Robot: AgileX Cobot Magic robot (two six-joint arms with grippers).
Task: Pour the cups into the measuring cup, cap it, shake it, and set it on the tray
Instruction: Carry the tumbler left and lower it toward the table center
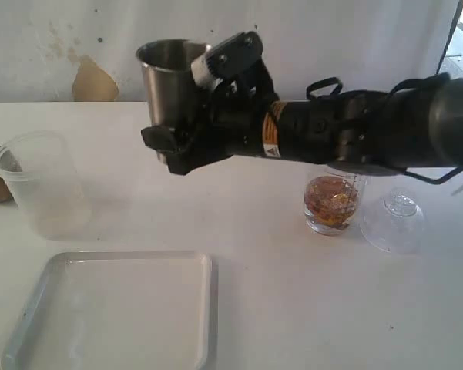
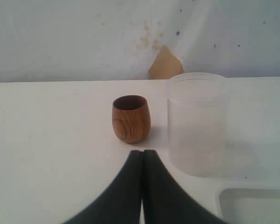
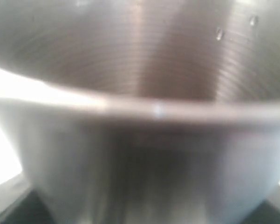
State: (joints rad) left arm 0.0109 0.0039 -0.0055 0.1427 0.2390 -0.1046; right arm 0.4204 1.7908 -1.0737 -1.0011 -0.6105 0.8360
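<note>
Steel tumbler [image 1: 168,77] in right gripper [image 1: 194,96], arm label [image 1: 271,132] unreadable

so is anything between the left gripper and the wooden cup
Nothing visible does. In the left wrist view the wooden cup stands straight ahead of the shut left gripper, with only bare surface between them. The frosted cup stands off to one side, not touching it.
</note>
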